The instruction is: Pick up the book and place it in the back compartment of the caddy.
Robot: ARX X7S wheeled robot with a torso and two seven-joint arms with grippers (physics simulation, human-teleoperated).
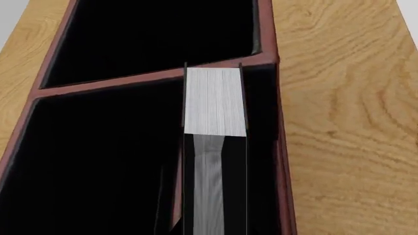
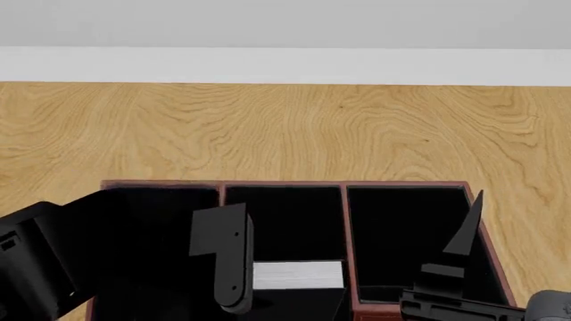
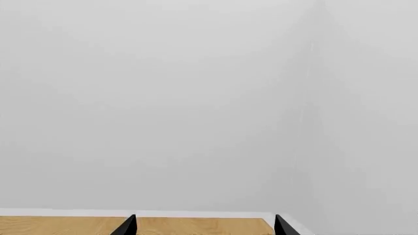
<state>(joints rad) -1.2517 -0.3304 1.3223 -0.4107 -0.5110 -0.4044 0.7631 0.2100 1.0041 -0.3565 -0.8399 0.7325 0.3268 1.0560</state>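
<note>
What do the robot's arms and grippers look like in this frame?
Both are matte black with flat, angular panels. The left gripper has a broad plate-like finger with a rounded end and two small holes. The right gripper has thin fingers tapering to sharp points, and a grey joint behind. No cables or markings show.

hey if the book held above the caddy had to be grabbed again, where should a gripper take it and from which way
Probably from straight above, pinching the two black covers near the top. The left gripper holds the book upright above the caddy with its white page edges facing up.
</note>
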